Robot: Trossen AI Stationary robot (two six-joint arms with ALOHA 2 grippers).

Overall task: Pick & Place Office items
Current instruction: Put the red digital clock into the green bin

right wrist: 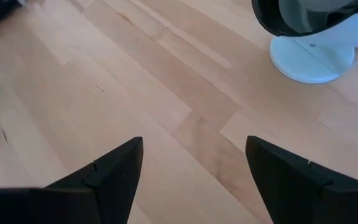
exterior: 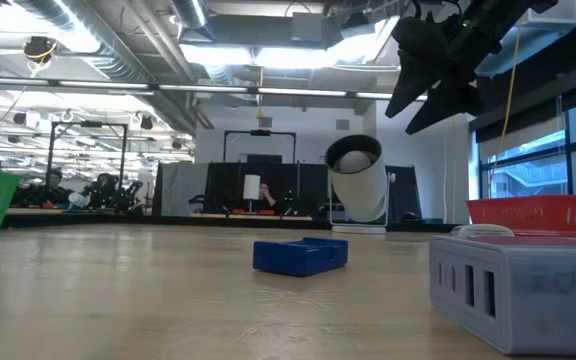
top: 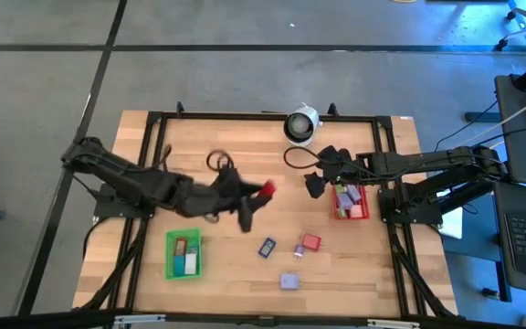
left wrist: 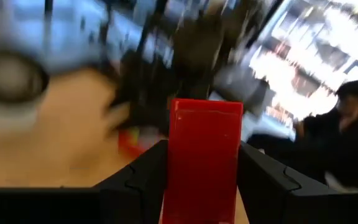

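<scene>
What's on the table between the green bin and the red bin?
In the high view, between the green bin and red bin lie a blue piece, a red piece and a tiny lavender one.

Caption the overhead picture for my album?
Left tool carries a red block above the table; right tool waits open.

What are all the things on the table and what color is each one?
Green rectangular bin: one, green, near the table's front left, with small pieces inside.
Red rectangular bin: one, red, on the right side, with small pieces inside.
Round white-and-black device: one, at the table's back edge.
Small blue block: one, on the bare wood in the middle front.
Small red block: one, right of the blue one.
Tiny lavender piece: one, between those two.
Lavender block: one, nearest the front edge.
Flat red piece: one, gripped by the left gripper over mid-table.
Right gripper: open, empty, beside the red bin.
</scene>
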